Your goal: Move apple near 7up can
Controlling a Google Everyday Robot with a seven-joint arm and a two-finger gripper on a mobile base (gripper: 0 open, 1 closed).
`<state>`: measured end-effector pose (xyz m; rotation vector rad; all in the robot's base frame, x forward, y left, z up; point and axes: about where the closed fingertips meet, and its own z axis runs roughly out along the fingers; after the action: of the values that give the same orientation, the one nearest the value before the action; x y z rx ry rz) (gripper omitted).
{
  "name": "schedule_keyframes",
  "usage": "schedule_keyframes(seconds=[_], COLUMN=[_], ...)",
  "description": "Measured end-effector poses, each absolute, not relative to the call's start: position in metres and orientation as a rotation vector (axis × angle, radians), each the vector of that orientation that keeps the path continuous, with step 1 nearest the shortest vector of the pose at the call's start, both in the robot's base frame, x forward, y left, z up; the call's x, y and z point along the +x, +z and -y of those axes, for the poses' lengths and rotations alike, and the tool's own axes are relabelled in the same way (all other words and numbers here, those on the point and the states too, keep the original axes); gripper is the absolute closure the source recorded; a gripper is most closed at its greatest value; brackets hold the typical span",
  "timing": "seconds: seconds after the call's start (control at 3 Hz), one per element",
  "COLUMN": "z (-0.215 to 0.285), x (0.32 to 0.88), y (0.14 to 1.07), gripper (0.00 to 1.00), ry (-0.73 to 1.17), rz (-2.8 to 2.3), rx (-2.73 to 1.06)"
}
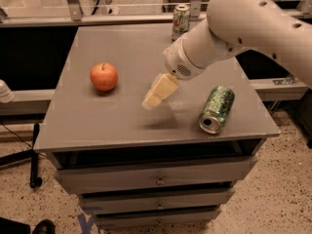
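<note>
Hovering between apple [104,76] and lying green can [217,109], gripper [159,91] looks empty, can't tell how wide open. Risk: off-centre contact, round apple rolls toward table [97,126] edge.
</note>
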<state>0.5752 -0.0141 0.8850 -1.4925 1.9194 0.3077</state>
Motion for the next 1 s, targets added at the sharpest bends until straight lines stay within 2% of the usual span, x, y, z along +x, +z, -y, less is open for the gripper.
schedule_keyframes(seconds=[1.0], z=[-0.137], x=[0.592], y=[0.871], gripper=[0.0], ry=[0.586], rz=[-1.781], rx=[-1.432])
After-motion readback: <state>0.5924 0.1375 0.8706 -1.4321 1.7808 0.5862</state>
